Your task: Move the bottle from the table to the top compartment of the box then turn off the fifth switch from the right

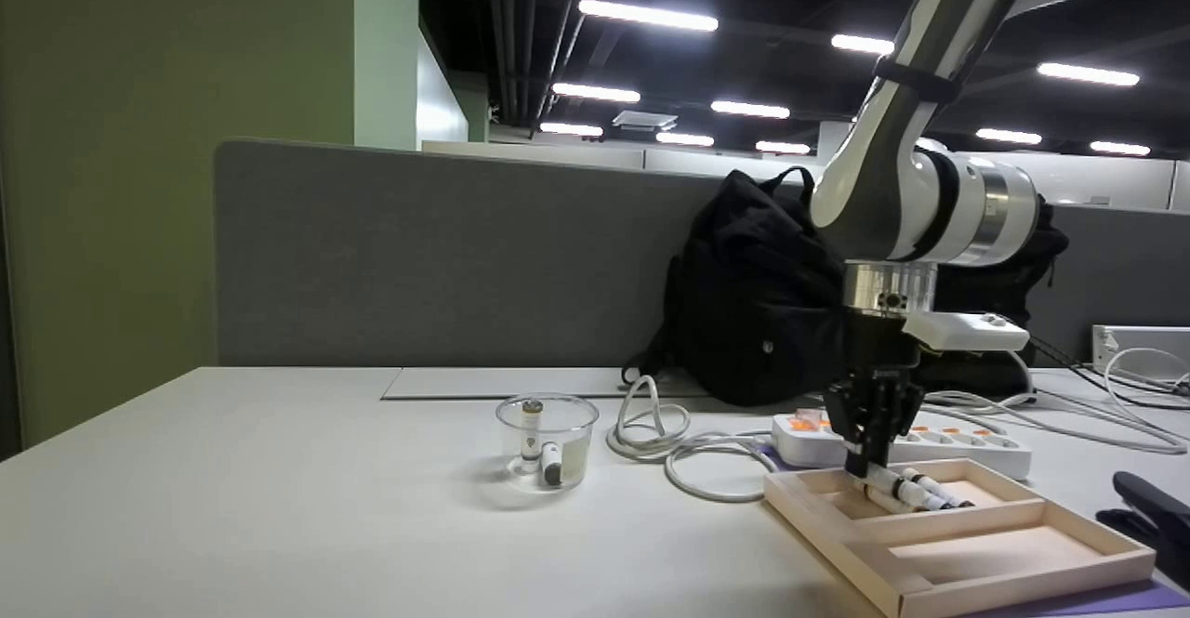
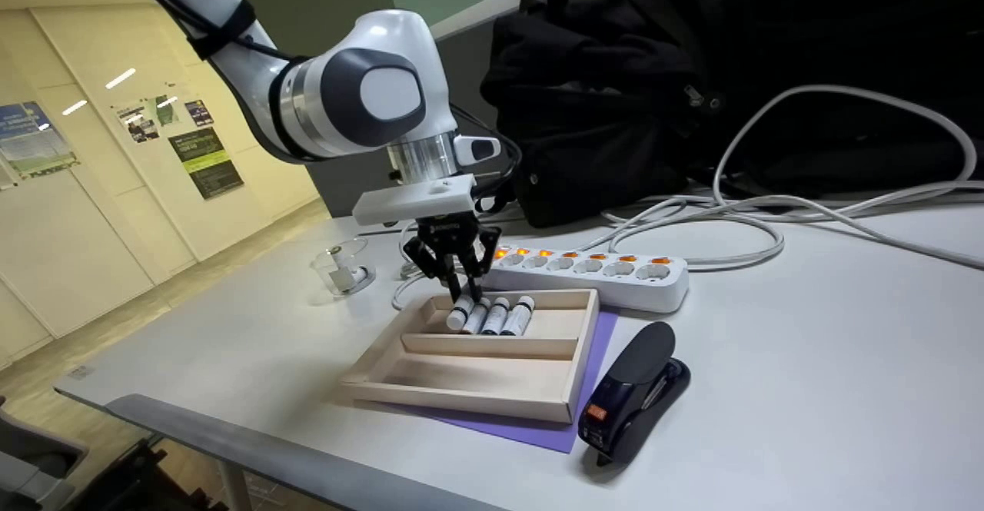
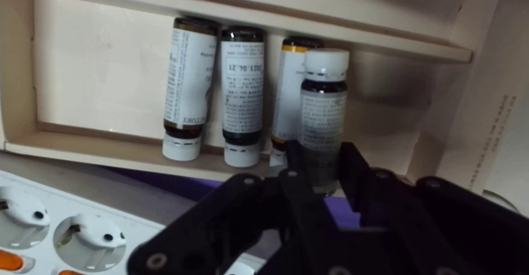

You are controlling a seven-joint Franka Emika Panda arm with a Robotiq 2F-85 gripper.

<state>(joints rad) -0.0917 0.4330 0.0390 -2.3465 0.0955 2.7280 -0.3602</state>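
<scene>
Bottle (image 3: 324, 109) — white cap, dark neck, pale label — held at the compartment (image 3: 99, 60) of the box (image 2: 461, 402) nearer the power strip; presumably the top one.

Left to right, as both exterior views run:

Clear cup (image 1: 509, 441) on the counter (image 1: 279, 506), two small bottles (image 1: 531, 437) inside.

Next the gripper (image 3: 320, 159): clamped on the bottle, jaws either side of the lower barrel, cap end jutting free. Cannot tell whether the underside touches wood.

Handling, my judgement: small, fairly light, perhaps liquid-filled; stiff, likely glass, so it could chip if dropped. Label should give some bite; bare dark parts would be slick, and a round body will want to roll. Best hold is square across the labelled barrel, close to mid-length. Present grip sits toward the base — the cap end may dip on release, so lower until it rests before letting go. Keep off cap and narrow neck.

Just beside it, three lying bottles (image 3: 244, 84), a likely stop against rolling on that side. Farther right, the power strip (image 2: 615, 288) behind the box, its orange switches (image 2: 570, 254) for the second step. Last, a black stapler (image 2: 642, 388), near the box.
</scene>
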